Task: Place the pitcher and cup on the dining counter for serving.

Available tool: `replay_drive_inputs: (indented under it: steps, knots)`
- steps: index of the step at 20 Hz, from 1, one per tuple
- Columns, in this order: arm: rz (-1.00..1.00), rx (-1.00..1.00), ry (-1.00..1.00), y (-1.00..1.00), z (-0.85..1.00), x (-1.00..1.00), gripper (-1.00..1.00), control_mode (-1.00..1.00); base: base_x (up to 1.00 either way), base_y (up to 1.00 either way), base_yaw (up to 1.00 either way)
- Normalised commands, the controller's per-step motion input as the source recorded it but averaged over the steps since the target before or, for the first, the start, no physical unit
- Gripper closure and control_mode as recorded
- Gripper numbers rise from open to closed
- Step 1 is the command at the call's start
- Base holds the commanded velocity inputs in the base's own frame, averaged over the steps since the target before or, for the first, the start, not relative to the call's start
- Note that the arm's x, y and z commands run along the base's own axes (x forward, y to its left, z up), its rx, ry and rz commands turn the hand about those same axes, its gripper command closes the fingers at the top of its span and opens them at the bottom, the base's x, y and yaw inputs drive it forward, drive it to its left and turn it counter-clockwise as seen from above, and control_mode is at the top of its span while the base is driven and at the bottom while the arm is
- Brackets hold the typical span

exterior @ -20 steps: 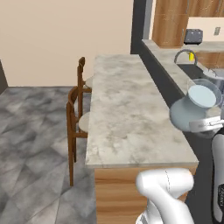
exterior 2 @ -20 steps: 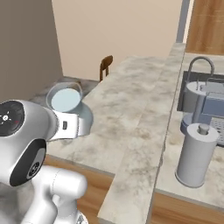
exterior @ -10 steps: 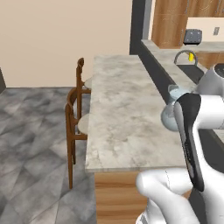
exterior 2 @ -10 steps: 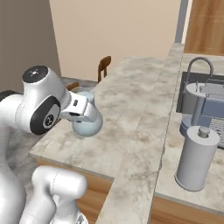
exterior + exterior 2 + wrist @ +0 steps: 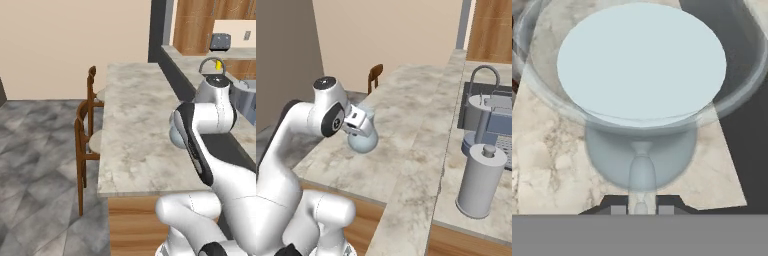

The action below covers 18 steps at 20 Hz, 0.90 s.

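Gripper (image 5: 641,206) was closed on the pitcher (image 5: 362,139): in the hand view the two dark tips sat nearly together at the bottom with a narrow glass piece, probably the handle, pinched between them, and the wide round rim filled most of the frame. Going left to right in the right base view: white arm and wrist at the left, pitcher hanging just beyond the wrist above the dining counter (image 5: 406,130), then the raised lip, then the sink side with a grey canister (image 5: 481,181) at the near right. Left base view put two wooden stools (image 5: 86,135) at the counter's left edge, bare stone in the middle, and the pitcher's bulb (image 5: 176,137) peeking out behind the forearm on the right. Couldn't tell whether the base touched the stone yet; looked just above it. Judgement: step in hand was the set-down. Lower straight, keep the jug upright, land it on the open stone well inside the edges, not on the lip toward the sink. Release only once the base sits flat, then back out along the handle so the tips don't drag it.
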Motion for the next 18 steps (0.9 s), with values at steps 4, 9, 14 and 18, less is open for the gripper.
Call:
replay_drive_inputs:
  steps: [4,9,14,18]
  knots:
    - [-0.12,0.07,0.00,0.00,-0.47,1.00,1.00,-1.00,0.00,0.00,0.00]
    - [-0.09,0.04,0.05,0.00,-0.28,1.00,1.00,-1.00,0.00,0.00,0.00]
    - [-0.08,0.03,0.08,0.00,-0.22,0.99,1.00,-1.00,0.00,0.00,0.00]
    - [-0.01,0.03,0.10,0.00,-0.32,0.78,1.00,-1.00,0.00,0.00,0.00]
